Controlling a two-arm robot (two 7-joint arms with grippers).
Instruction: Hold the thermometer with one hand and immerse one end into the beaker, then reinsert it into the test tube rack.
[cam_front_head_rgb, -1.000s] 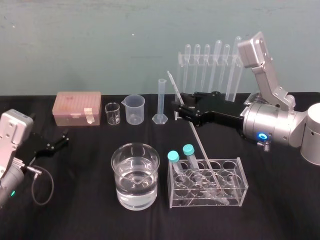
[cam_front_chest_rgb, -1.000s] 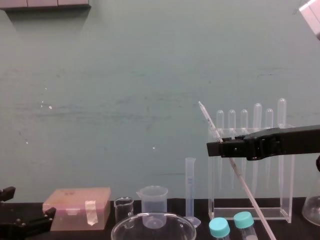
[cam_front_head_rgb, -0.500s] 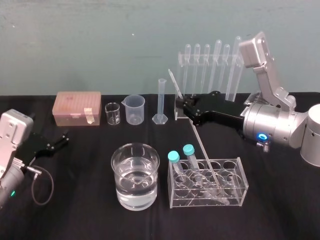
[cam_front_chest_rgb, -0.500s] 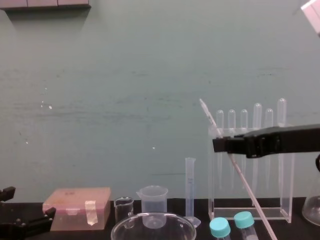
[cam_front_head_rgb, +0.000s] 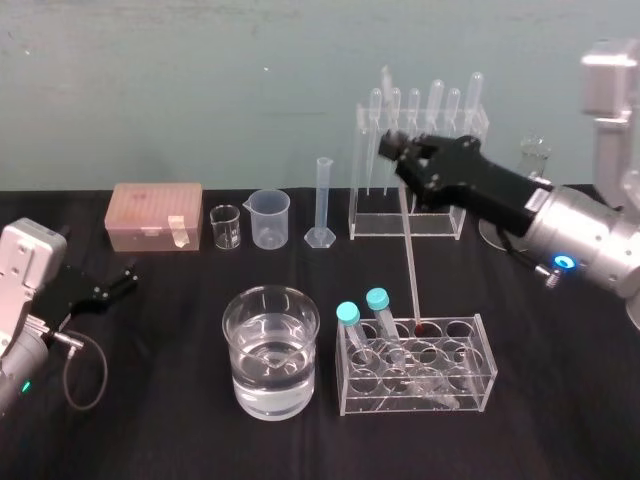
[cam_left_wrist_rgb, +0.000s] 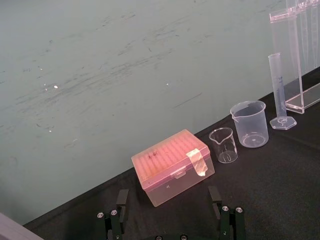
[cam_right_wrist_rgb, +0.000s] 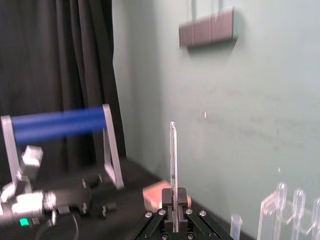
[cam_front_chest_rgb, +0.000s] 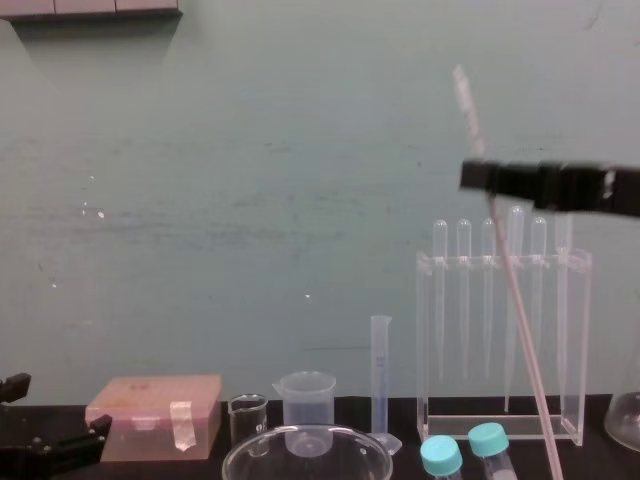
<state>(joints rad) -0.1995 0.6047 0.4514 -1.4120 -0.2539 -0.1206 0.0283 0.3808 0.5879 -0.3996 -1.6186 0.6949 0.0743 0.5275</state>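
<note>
Nearest, the beaker (cam_front_head_rgb: 229, 335) stands about half full of clear water, at 9 o'clock of the rack (cam_front_head_rgb: 481, 378). Two teal-capped tubes (cam_front_head_rgb: 347, 318) fill the rack's 9 o'clock end, and its other wells look empty. The thermometer (cam_front_head_rgb: 410, 262) leaned slantwise in a back well a second ago; now it hangs almost upright, its red tip level with the rack's top, and I cannot tell whether it is quite clear. The right hand (cam_front_head_rgb: 402, 150) is clamped on its upper part and has risen and drawn toward 1 o'clock. So the lift-out looks nearly done; the carry toward 9 o'clock, over the beaker, is likely next. The left hand (cam_front_head_rgb: 125, 278) is held above the tabletop (cam_front_head_rgb: 150, 425) at the 9 o'clock edge, fingers spread, idle. Farthest: a closed pink box (cam_front_head_rgb: 155, 215), a small glass beaker (cam_front_head_rgb: 226, 228), a plastic beaker (cam_front_head_rgb: 270, 220) and a cylinder (cam_front_head_rgb: 323, 200), all seemingly empty, and a stand (cam_front_head_rgb: 385, 228) holding six pipettes (cam_front_head_rgb: 455, 110)
</note>
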